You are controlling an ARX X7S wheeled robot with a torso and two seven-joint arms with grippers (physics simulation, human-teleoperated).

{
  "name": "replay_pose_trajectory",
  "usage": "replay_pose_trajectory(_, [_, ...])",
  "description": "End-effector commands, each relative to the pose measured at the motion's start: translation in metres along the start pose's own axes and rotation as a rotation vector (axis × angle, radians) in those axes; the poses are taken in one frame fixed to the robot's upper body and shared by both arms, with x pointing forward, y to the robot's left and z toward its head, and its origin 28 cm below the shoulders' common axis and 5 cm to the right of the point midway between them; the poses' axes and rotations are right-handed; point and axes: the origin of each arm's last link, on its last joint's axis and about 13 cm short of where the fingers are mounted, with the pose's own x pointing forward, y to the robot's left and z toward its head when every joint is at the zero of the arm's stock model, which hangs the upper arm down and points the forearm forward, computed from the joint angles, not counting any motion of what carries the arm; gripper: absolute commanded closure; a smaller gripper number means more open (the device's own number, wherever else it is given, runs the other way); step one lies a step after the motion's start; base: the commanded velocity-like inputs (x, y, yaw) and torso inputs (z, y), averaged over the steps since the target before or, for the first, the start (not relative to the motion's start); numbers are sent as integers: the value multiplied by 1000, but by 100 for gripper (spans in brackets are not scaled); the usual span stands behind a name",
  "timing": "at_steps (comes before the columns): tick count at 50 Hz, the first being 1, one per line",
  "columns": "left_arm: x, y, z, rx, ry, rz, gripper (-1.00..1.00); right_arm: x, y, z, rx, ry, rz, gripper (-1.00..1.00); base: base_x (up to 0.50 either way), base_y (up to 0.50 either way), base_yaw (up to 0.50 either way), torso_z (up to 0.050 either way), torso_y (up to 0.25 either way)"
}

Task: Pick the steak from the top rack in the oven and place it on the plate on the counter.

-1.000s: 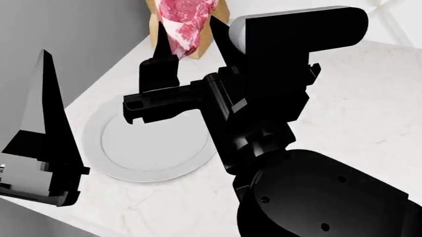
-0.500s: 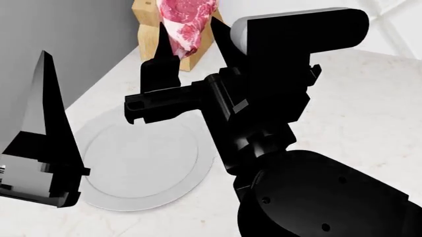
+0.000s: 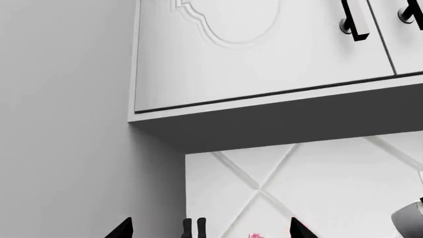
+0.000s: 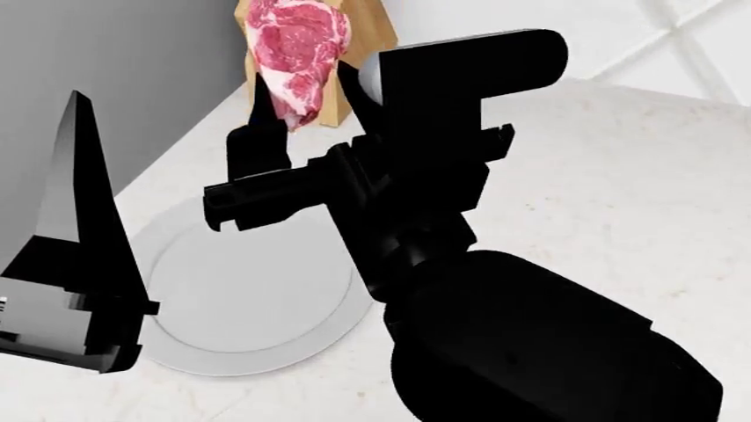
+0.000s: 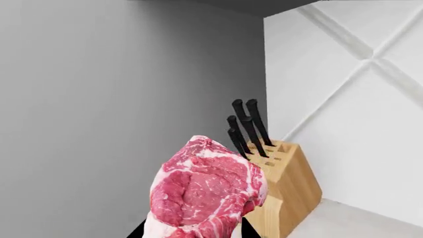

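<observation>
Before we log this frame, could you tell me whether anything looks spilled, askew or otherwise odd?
Nothing stands out. The steak is held upright in the right gripper above the counter, the plate lies flat and bare, and the knife block stands upright.

Shifted left in the head view since a second ago: right gripper (image 4: 302,101) and pinched steak (image 4: 295,54), more of the meat now showing. Plate (image 4: 252,356) stayed in place.
</observation>
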Motion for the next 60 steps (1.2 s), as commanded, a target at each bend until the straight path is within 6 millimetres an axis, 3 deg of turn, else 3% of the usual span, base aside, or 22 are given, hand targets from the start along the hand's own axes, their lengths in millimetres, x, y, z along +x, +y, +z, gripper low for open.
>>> replay_pose_trajectory(1, [0, 0, -1, -2, 0, 3, -100, 16, -1, -21, 8, 66, 43, 100, 0, 0, 0, 0, 0])
replay_pose_trajectory(9, [-1, 0, -2, -3, 4, 1, -100, 23, -8, -49, 22, 129, 26, 100, 0, 0, 0, 0, 0])
replay_pose_trajectory(35, [-3, -1, -4, -4, 6, -5, -100, 20, 11, -59, 13, 174, 125, 100, 0, 0, 0, 0, 0])
replay_pose_trajectory(44, [-3, 0, -3, -5, 5, -3, -100, 18, 5, -78, 48, 222, 88, 100, 0, 0, 0, 0, 1])
replay_pose_trajectory(60, [-3, 0, -5, -4, 8, -5, -100, 17, 4, -81, 41, 227, 85, 100, 0, 0, 0, 0, 0])
